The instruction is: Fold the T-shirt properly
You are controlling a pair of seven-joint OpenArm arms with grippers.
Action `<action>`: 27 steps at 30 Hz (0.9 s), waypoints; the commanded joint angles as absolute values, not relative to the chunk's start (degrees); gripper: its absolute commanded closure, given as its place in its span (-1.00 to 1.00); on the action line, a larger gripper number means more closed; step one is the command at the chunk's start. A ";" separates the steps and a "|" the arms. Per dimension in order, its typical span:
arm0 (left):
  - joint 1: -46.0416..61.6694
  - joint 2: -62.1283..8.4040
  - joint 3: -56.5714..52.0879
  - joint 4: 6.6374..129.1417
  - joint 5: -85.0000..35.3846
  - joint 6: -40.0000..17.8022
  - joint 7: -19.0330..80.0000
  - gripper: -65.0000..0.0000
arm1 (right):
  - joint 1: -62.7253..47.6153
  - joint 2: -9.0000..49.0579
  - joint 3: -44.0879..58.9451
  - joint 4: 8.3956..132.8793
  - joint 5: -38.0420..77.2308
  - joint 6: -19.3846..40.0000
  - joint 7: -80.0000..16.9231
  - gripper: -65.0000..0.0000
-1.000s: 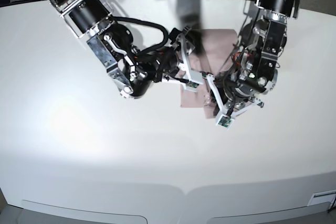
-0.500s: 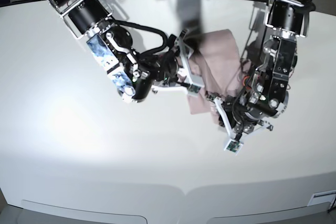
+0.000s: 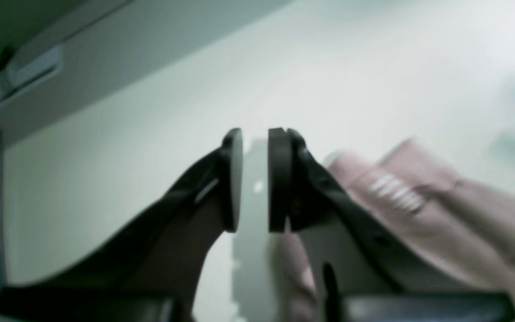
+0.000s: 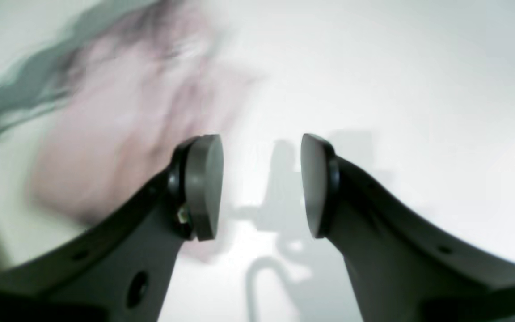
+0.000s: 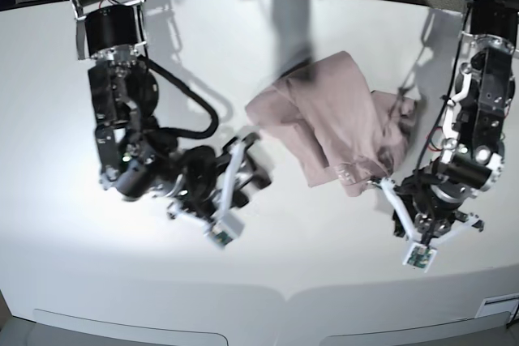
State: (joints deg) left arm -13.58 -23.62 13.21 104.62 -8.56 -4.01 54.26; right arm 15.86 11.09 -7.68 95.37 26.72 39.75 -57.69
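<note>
Left gripper (image 3: 255,179): jaws a narrow gap apart, nothing between the pads, only white tabletop (image 3: 159,112) visible through the slit. Right gripper (image 4: 262,185): jaws wider apart, likewise empty. Both hanging off the cloth, probably clear of it to leave room for a fresh grasp. Dusty pink, thin cotton T-shirt (image 5: 336,123) lying loose and rumpled mid-table between the arms, nearer the left gripper (image 5: 405,220), well apart from the right (image 5: 231,192). Fold judged unfinished.

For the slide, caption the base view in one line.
Both arms hang apart over the white table, jaws empty, with the crumpled pink T-shirt lying between them.
</note>
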 commanded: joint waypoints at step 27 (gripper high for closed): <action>40.97 -31.44 -13.04 127.76 -11.73 -3.88 55.70 0.71 | -34.52 17.54 48.99 134.10 58.78 40.00 -74.98 0.12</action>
State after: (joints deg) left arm 40.66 -30.81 -12.67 126.82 -11.90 -4.14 55.90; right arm -34.57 16.93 48.93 133.21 57.21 40.18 -75.83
